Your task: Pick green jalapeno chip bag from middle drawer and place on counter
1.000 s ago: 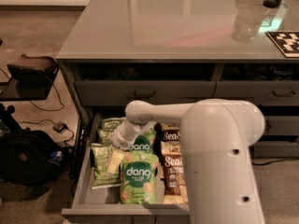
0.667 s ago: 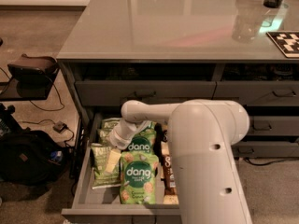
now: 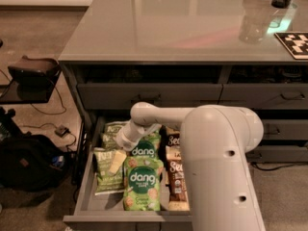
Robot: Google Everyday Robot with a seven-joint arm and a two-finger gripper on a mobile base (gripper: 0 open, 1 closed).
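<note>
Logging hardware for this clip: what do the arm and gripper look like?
The arm is smooth off-white plastic: a fat rounded cylinder with small dark holes, narrowing to a slimmer tube and a greyer wrist. No cables or markings show. The gripper, down in the open drawer among the bags, looks pale cream.

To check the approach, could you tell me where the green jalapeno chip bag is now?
In the camera view, the green jalapeno chip bag lies left in the open middle drawer, beside the dang bags, with the gripper over its right part.
</note>
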